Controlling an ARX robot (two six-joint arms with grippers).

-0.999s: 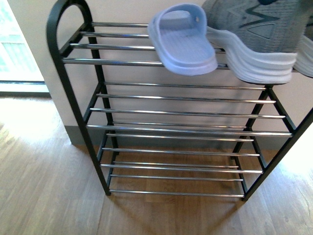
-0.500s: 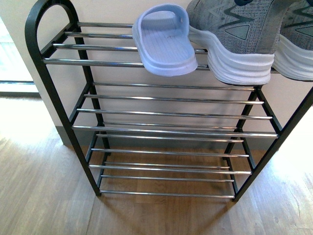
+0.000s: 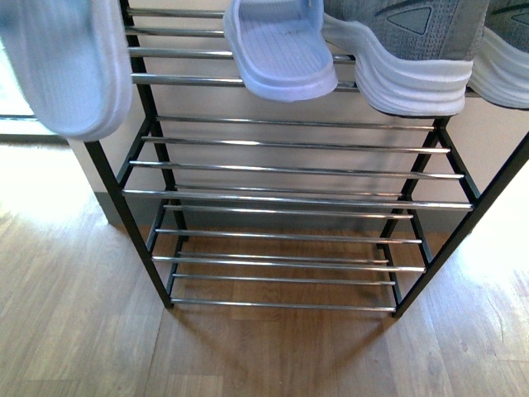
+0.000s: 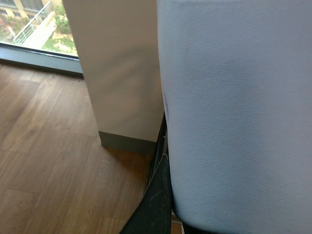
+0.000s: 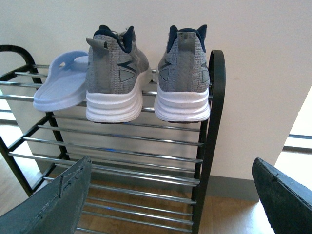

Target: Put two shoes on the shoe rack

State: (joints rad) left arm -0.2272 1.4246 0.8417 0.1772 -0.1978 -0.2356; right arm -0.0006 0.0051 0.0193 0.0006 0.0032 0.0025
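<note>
A black rack [image 3: 157, 273] with three tiers of chrome bars is seen in the front view, standing on a wood floor [image 3: 74, 331] against a pale wall [image 5: 263, 97]. On the top tier, at 12 o'clock in that view, a pale blue slide [image 3: 281, 50] is laid with its end overhanging the front bar. Just beside it, toward 1 o'clock, a grey sneaker [image 3: 413, 58] is set with its white heel past the front bar, and a second sneaker [image 3: 504, 66] is cut off at the edge at 2 o'clock. The middle and bottom tiers are bare of shoes.

A second slide [image 3: 70, 66] is seen large and near the camera at 10 o'clock in the front view, off the rack's left end and overlapping its side loop. In the left wrist view this slide [image 4: 239, 117] fills most of the picture, with the black of the left gripper showing only as a sliver beneath it; it is clamped in that gripper.

In the right wrist view the right gripper [image 5: 170, 195] is seen with its jaws spread wide and nothing between them, the rack's right end beyond.
</note>
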